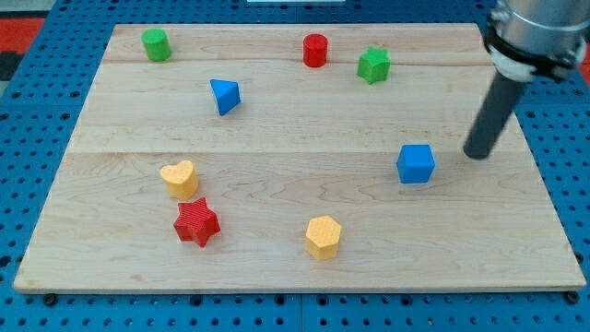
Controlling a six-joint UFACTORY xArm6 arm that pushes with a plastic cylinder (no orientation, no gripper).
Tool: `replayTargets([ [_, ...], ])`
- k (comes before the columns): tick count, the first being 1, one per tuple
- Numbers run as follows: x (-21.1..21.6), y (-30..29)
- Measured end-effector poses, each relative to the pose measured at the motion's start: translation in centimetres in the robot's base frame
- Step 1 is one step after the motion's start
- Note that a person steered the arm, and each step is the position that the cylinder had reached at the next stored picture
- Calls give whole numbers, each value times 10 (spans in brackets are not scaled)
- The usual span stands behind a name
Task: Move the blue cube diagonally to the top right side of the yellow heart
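**Blue cube still far right of its goal – tip sits behind it, ready to shove left**

Blue cube (416, 164) sits on the counter (277, 267) toward the view's right, roughly mid-height. You want it up and to the right of the yellow heart (179, 178), which lies well apart from it on the view's left, w/ the red star (195, 222) just below the heart.

Note there's no pincer on this rig, so nothing opens, closes or holds (it's a plain rod). My tip (477, 154) stands just to the cube's right and a touch higher, near it but apart, no contact as far as I can tell. That spot makes sense: the cube has to travel left, so the push must come from its right side.

Path looks mostly free, IMO. The blue triangular block (225, 96) sits above the target zone, and the yellow hexagon (324, 237) lies below the route. Green cylinder (156, 44), red cylinder (315, 50) and green star (373, 65) stay along the view's top, out of the way.

Watch for the cube rotating off-line if you hit a corner.
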State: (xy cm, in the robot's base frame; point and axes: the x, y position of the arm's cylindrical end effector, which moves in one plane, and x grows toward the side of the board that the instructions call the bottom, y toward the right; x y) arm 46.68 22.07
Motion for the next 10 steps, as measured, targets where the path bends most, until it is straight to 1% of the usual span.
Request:
replayTargets([
  [1,-5,-68],
  [2,-21,-154],
  [3,-11,-92],
  [4,17,-61],
  [5,36,-102],
  [6,29,-146],
  [7,4,-163],
  [9,1,-198],
  [10,11,-198],
])
